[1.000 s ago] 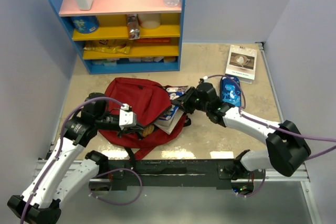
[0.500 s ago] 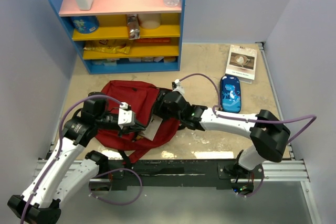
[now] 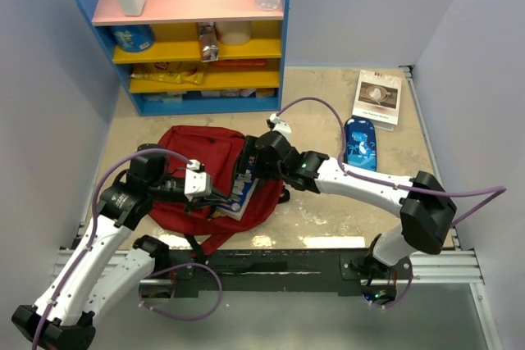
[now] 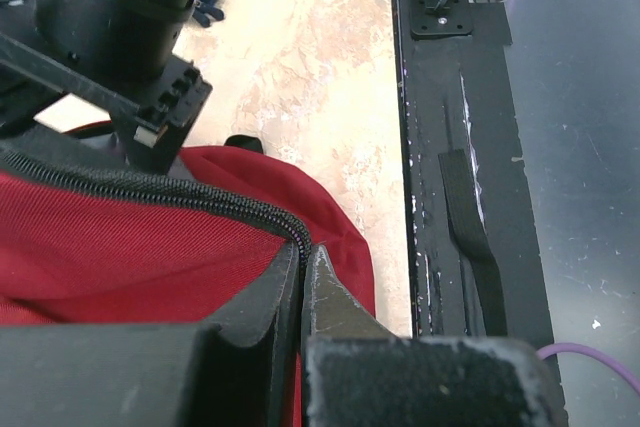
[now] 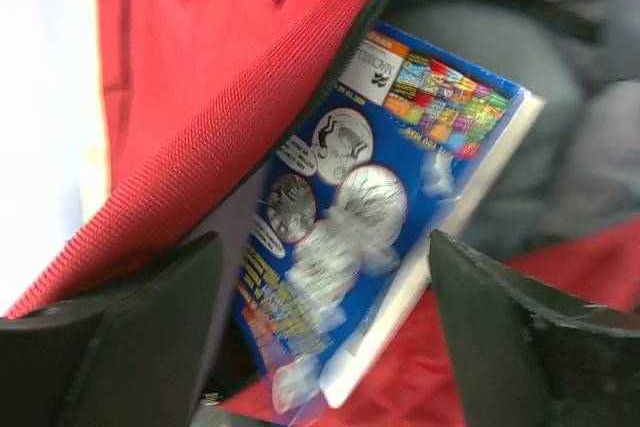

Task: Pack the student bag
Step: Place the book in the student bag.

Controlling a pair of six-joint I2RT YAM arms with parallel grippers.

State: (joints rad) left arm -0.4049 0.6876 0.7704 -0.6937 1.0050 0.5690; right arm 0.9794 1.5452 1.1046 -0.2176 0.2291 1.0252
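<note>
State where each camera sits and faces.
Top external: above and behind the bases, looking down at the student bag on the table; both arms show.
Left wrist: looks along the left end effector, shut on the bag's zipper edge.
Right wrist: looks past the open right end effector at a blue book at the bag's opening.
Shared: all three show the red bag.

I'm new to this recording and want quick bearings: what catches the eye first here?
The big dark red student bag lies mid-table with its mouth open. A blue-covered book sits partly inside that mouth, and the right gripper stands open on either side of it. The left gripper pinches the bag's zipper edge.
</note>
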